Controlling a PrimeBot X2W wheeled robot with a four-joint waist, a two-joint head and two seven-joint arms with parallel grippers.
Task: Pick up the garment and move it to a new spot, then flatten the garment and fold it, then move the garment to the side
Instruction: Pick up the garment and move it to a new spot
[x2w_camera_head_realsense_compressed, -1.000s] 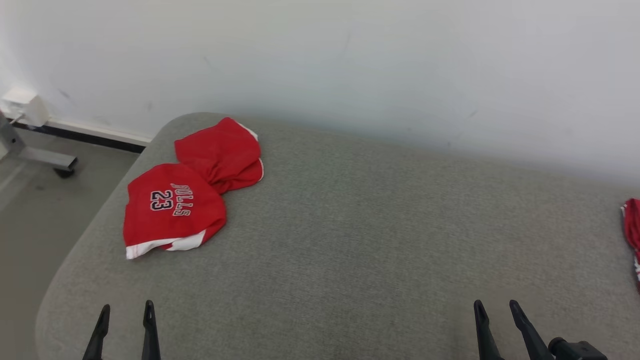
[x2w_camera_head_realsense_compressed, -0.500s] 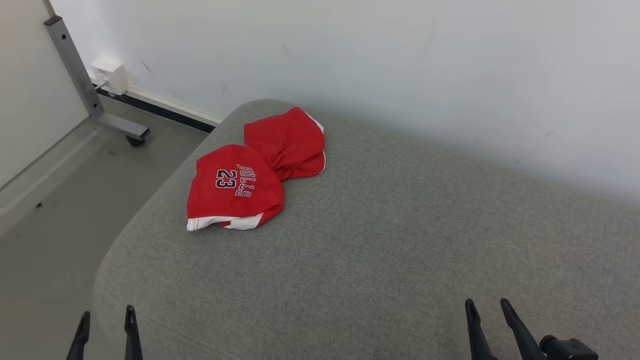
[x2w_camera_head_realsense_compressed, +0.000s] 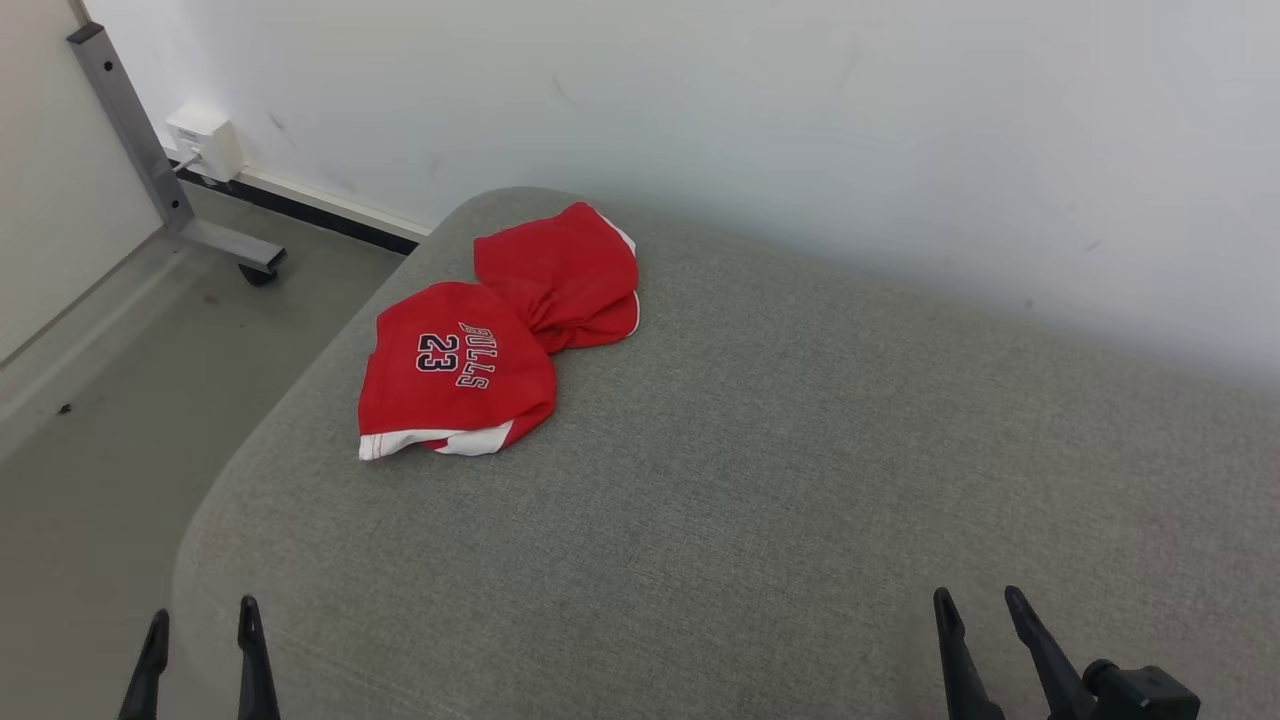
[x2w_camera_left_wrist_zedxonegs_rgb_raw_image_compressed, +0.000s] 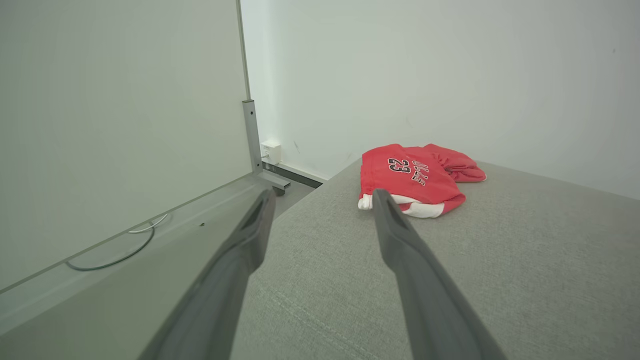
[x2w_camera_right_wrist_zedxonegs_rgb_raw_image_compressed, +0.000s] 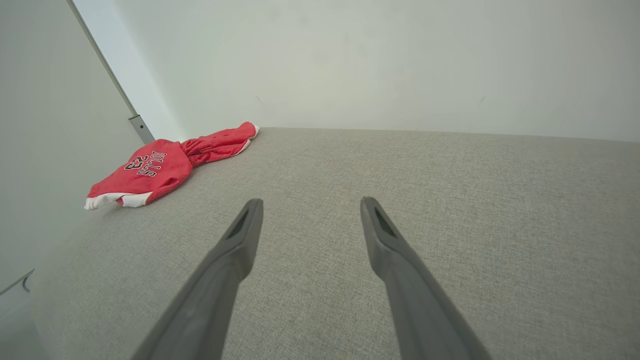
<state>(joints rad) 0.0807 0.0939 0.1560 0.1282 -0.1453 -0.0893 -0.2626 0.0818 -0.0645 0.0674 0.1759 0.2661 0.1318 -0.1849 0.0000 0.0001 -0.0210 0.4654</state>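
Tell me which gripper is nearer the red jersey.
Left. The left gripper is at the cushion's near left edge, short of the jersey; the right gripper is short of it too, but far to its right.

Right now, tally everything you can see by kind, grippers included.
Red garment: 1
Grey cushioned surface: 1
Grippers: 2, left gripper and right gripper, both open
Metal stand: 1
Wall socket box: 1
Total: 6

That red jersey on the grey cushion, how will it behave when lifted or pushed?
The crumpled red fabric jersey lies twisted, so it would likely droop limply. It looks thin, probably light. Pushed across the grey woven cushion, it may bunch, not slide.
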